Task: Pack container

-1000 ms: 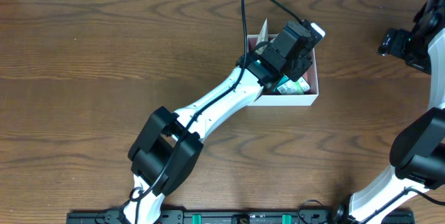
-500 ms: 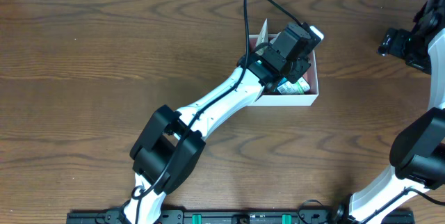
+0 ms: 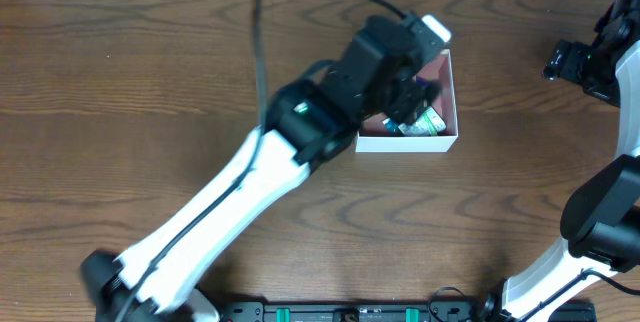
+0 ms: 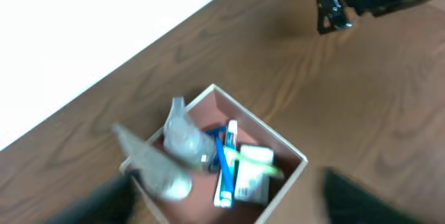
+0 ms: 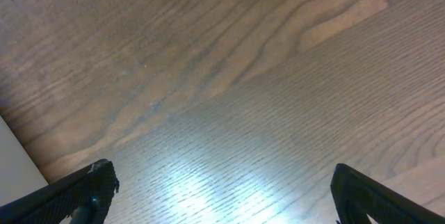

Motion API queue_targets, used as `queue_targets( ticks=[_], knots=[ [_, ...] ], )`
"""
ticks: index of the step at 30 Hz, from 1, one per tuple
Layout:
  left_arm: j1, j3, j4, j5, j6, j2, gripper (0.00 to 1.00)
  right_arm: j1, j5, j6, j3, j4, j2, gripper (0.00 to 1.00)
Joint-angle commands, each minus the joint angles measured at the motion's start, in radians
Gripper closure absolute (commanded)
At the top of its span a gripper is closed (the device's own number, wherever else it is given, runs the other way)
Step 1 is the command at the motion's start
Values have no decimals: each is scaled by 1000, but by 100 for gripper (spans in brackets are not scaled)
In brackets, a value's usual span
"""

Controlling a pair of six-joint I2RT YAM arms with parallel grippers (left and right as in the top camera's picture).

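From overhead I see the container [image 3: 408, 143] on the tabletop [image 3: 140, 102] at about one o'clock from centre. It has white walls and a pink inside. My left gripper [image 3: 412, 90] hangs over its nine o'clock half. The left wrist view is blurred, but the jaws show as dark shapes far apart with nothing between them. Inside the container lie a green-and-white tube [image 4: 252, 175], a blue stick-like item [image 4: 222, 156] and some clear wrapped pieces [image 4: 182, 135]. My right gripper [image 5: 222, 195] sits out at three o'clock, jaws spread wide over bare wood.
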Motion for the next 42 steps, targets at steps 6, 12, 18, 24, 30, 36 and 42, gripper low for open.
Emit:
queue_targets(
  ticks=[6,12,18,24,30,36,42],
  knots=[
    [5,6,-117,-8,-3,-98,2,-6,13,11,-3,0,9,1],
    [5,6,-204,-8,-3,-98,2,-6,13,11,-3,0,9,1],
    [5,6,-368,-8,-27,-100,2,-6,13,11,-3,0,9,1],
    [11,6,-427,-8,-131,-100,2,-5,13,11,-3,0,9,1],
    [28,-42,-307,-9,-84,-146,2,-6,13,11,-3,0,9,1],
    [113,-244,-150,-3,-78,-270,2,-5,13,11,-3,0,9,1],
    [267,-542,5,90,-79,-440,2,-6,13,11,-3,0,9,1]
  ],
)
